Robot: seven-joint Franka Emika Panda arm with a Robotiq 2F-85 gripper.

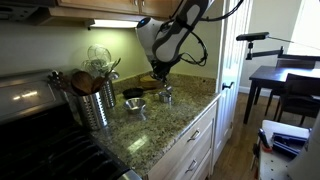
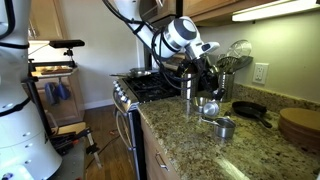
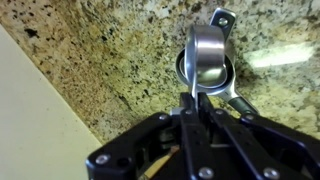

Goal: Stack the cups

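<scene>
1. The granite countertop (image 1: 170, 125) carries everything. The ribbed canister (image 1: 95, 105) of wooden spoons stands at the left of the frame, clear of the work.
2. The gripper (image 3: 196, 112) is clenched on the thin handle of a small silver cup (image 3: 206, 52), which leaves its bowl free.
3. This cup hangs right over a larger cup (image 3: 228, 78), upper right of centre in the wrist view, probably to nest inside it.
4. A metal bowl (image 2: 224, 127) stands apart.

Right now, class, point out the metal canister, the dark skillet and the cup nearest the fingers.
canister (image 1: 97, 108): exterior view, ribbed side wall.
dark skillet (image 2: 250, 109): exterior view, near rim.
cup (image 3: 207, 48): wrist view, shiny outer wall.
</scene>
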